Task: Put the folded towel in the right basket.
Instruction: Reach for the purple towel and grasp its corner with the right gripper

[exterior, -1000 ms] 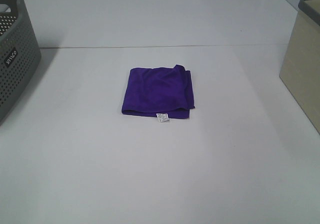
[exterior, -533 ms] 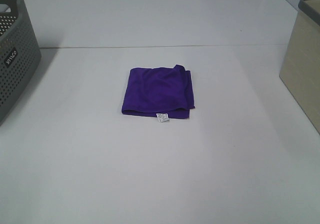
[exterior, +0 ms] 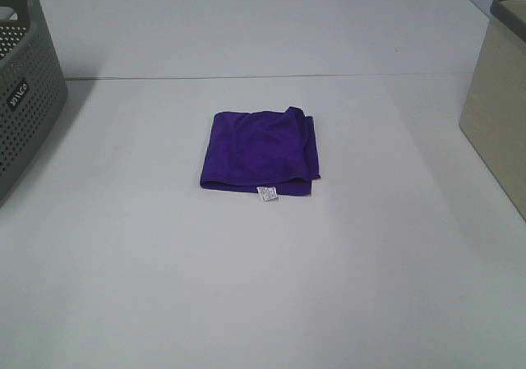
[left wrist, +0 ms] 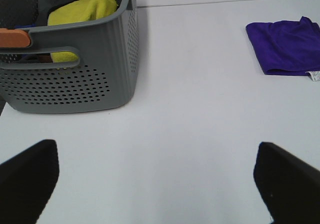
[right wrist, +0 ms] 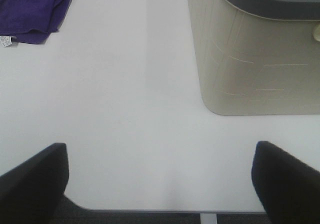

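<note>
Towel (exterior: 258, 150) is noted folded flat at the middle of the counter (exterior: 246, 287), well apart from the right claw (right wrist: 160, 184) and left claw (left wrist: 155, 184), both spread wide and empty; the right claw, near the right basket (exterior: 497, 106), is judged better placed.

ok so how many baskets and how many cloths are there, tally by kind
baskets: 2 (grey basket, beige basket)
cloths: 2 (purple towel on the table, yellow cloth inside the grey basket)
total: 4
The other things in the grey basket are too hidden to count.
</note>
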Action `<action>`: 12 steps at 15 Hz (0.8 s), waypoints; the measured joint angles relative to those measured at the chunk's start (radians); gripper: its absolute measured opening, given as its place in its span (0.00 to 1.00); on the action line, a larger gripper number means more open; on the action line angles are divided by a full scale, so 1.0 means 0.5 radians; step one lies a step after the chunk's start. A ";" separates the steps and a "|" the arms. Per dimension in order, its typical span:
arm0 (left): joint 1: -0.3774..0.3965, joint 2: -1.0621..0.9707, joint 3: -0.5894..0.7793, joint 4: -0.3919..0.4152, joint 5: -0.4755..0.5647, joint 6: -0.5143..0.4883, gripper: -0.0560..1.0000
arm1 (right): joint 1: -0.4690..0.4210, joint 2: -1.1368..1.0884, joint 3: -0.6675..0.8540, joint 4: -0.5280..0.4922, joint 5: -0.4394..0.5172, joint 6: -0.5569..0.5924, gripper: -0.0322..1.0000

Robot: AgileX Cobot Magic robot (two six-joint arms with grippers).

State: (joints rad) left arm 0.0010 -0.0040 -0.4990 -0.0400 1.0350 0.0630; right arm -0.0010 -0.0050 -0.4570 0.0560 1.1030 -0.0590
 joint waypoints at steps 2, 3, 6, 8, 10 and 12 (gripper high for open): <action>0.000 0.000 0.000 0.000 0.000 0.000 0.99 | 0.000 0.000 0.000 0.000 0.000 0.000 0.96; 0.000 0.000 0.000 0.000 0.000 0.000 0.99 | 0.000 0.000 0.000 0.000 0.000 0.000 0.96; 0.000 0.000 0.000 0.000 0.000 -0.002 0.99 | 0.000 0.000 0.000 0.000 0.000 0.000 0.96; 0.000 0.000 0.000 0.000 0.000 -0.002 0.99 | 0.000 0.000 0.000 0.000 0.000 0.000 0.96; 0.000 0.000 0.000 0.000 0.000 -0.002 0.99 | 0.000 0.008 0.000 0.000 0.000 0.000 0.96; 0.000 0.000 0.000 0.000 0.000 -0.002 0.99 | 0.000 0.246 -0.092 0.002 0.000 0.002 0.96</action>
State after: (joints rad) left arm 0.0010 -0.0040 -0.4990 -0.0400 1.0350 0.0620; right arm -0.0010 0.1180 -0.5030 0.0570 1.1030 -0.0580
